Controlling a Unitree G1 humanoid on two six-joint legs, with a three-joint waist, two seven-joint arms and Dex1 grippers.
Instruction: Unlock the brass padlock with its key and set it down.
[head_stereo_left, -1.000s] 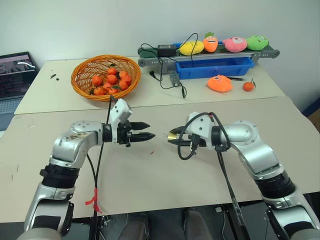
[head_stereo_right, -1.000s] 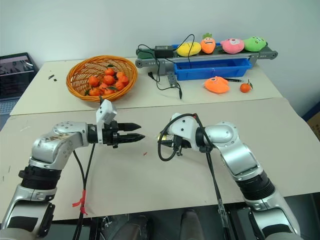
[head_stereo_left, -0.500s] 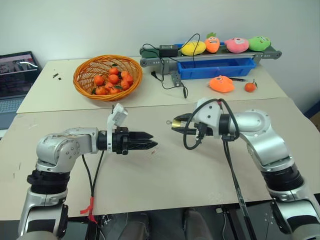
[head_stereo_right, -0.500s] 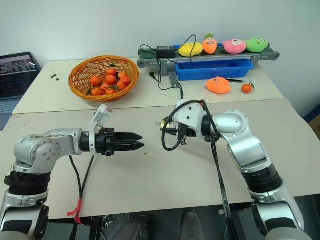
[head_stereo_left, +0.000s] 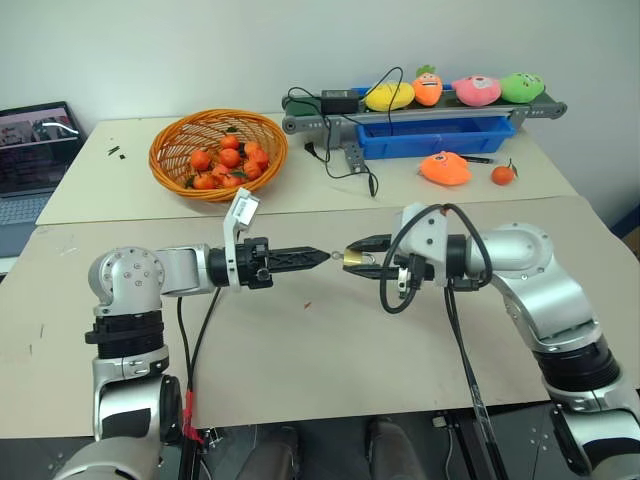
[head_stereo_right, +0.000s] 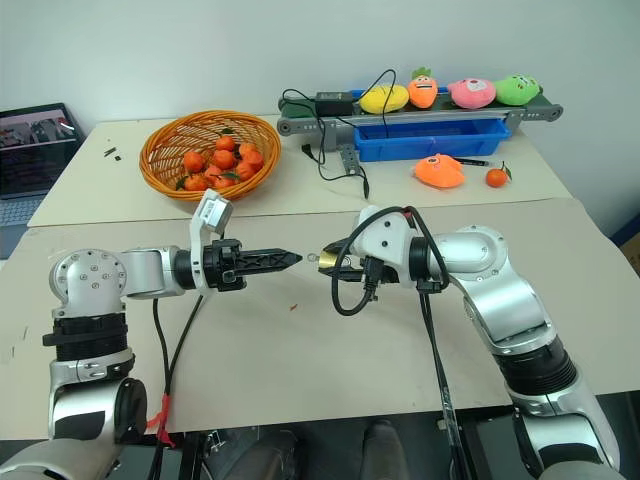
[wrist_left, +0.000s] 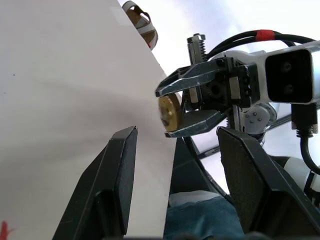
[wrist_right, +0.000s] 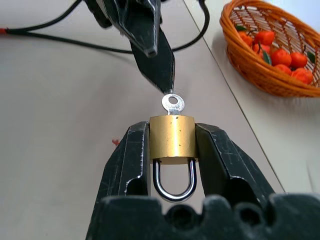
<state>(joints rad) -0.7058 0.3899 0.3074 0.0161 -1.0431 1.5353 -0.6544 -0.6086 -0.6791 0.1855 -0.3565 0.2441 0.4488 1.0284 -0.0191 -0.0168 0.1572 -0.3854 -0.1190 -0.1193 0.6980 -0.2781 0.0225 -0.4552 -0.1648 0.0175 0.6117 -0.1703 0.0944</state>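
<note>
- Here, our right gripper (wrist_right: 172, 150) was clamped on the padlock (wrist_right: 172, 136), one finger on each narrow side of the brass body, holding it in the air above the table (head_stereo_left: 330, 350).
- The shackle (wrist_right: 173, 179) pointed back toward the right wrist and looked seated — so we judged the lock not yet opened.
- The key (wrist_right: 173, 104) sat in the keyhole, its round silver head sticking out toward our left arm.
- Our left gripper (wrist_left: 175, 165) had its fingers apart and held nothing; its tips were just short of the key head, in line with it.
- We judged the step in hand to be the approach to the key, before any turning.
- Next, we thought, the left fingers would need to close squarely on that thin head and then twist about the key's own line, while the right grip held the body firm.
- The head is small and flat — a slightly off pinch could slip.
</note>
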